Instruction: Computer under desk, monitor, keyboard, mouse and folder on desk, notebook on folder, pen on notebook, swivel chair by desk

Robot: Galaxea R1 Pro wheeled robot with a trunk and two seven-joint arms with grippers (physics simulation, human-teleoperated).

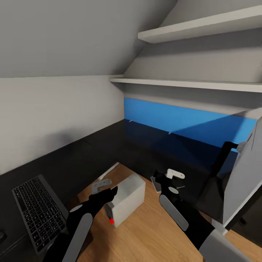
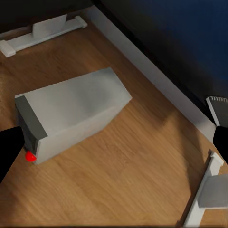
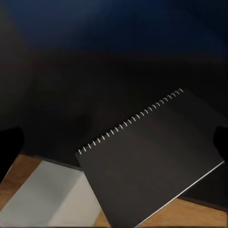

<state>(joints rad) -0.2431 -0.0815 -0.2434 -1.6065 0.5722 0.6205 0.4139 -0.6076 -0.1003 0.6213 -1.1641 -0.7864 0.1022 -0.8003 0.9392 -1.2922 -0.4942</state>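
Computer point(image 1: 125, 198) on wooden floor point(image 2: 133, 171) beside the table point(image 1: 120, 145); left claw point(image 1: 107, 191) at its front, grip indiscernible. Right claw point(image 1: 165, 180) open above notebook point(image 3: 152, 161), over the table.

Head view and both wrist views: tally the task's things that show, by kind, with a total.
Light grey computer tower with red light: 1
Slim dark-keyed keyboard: 1
Dark spiral-bound notebook: 1
Large monitor, grey back: 1
Glossy black desk with blue back panel: 1
Total: 5
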